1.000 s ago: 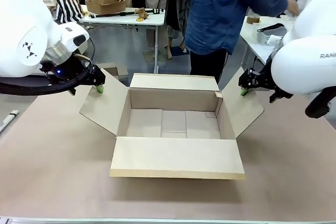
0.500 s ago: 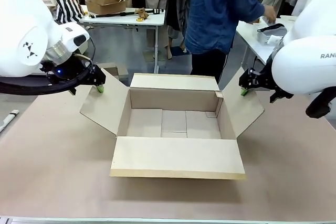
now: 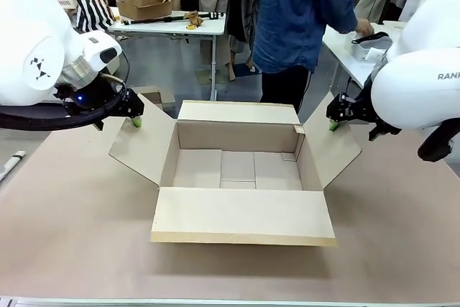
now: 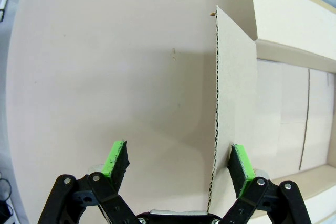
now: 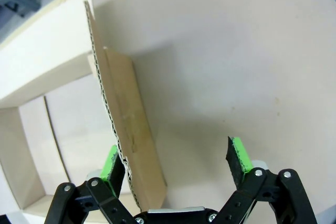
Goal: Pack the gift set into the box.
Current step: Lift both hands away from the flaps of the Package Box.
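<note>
box (image 3: 243,215): matt corrugated cardboard, raw fluted edge between left hand (image 4: 177,150) pads. worktop (image 3: 65,235): smooth, matt. arm shells (image 3: 29,41): glossy plastic.

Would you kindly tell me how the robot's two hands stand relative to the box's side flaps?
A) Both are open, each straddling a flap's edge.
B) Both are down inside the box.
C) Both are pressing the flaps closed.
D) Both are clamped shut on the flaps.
A: the wrist views show the left hand and the right hand wide open, each with the edge of a side flap of the box between its fingers.
</note>
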You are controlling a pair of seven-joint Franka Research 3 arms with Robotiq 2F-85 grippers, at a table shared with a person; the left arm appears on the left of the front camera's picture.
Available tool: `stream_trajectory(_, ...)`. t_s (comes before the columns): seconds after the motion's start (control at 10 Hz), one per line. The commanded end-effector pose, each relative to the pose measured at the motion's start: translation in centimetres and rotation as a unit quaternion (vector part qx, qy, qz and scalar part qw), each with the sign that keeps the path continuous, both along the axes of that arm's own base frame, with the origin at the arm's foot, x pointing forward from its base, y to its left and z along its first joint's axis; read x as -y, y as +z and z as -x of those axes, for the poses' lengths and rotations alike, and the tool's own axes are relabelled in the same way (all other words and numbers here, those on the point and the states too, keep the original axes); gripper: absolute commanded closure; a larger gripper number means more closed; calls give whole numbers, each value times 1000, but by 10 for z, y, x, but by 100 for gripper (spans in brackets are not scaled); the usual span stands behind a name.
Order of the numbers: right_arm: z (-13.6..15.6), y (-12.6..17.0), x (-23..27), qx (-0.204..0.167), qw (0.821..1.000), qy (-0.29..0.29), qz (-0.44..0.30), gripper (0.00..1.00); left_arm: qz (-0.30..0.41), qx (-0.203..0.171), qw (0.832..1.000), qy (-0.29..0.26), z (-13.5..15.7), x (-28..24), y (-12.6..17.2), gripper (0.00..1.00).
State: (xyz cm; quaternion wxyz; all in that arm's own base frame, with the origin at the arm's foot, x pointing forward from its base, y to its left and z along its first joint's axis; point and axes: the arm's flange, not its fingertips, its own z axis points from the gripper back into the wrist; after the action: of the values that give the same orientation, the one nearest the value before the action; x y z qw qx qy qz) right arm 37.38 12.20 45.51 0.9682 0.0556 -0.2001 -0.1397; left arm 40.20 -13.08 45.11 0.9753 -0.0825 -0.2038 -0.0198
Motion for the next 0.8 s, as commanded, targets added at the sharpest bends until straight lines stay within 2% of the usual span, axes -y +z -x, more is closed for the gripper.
stream_trajectory(0.0, -1, 4, -1, -1, 1000, -10, 6, 0, -4, -2, 1000, 8, 0, 0, 1, 0)
stream_trajectory(0.7, -1, 4, -1, -1, 1000, -10, 6, 0, -4, -2, 1000, 8, 0, 0, 1, 0)
